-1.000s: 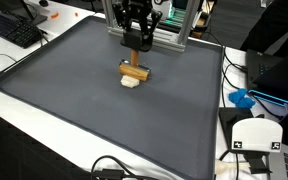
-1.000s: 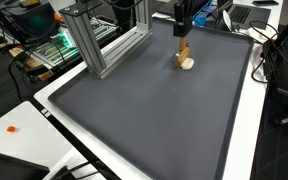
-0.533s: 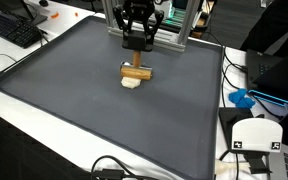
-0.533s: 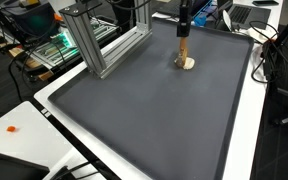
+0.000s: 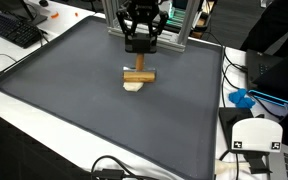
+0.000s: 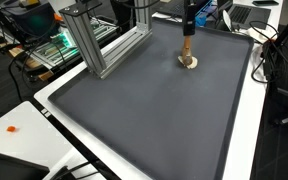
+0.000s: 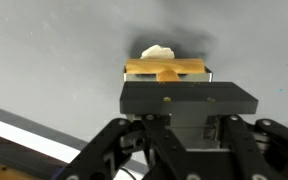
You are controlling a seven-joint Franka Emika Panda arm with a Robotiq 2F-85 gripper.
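Note:
My gripper (image 5: pixel 140 46) (image 6: pixel 188 27) hangs over the far part of a dark grey mat (image 5: pixel 84 110) (image 6: pixel 134 110). It is shut on the upright stem of a wooden T-shaped tool (image 5: pixel 137 73) (image 6: pixel 187 47). A whitish lump of dough lies on the mat under the tool's crossbar. In the wrist view the wooden crossbar (image 7: pixel 164 68) and the whitish dough (image 7: pixel 157 51) show beyond the black gripper body. The fingertips are hidden there.
An aluminium frame (image 6: pixel 104 45) (image 5: pixel 174 30) stands at the mat's far edge. A keyboard (image 5: pixel 12 28), a blue object (image 5: pixel 242 98) and a white device (image 5: pixel 252 135) lie on the white table around the mat. Cables run along the edges.
The gripper has shifted slightly sideways with the wooden tool. The tool was tilted and now stands upright, with its crossbar moved onto the whitish dough.

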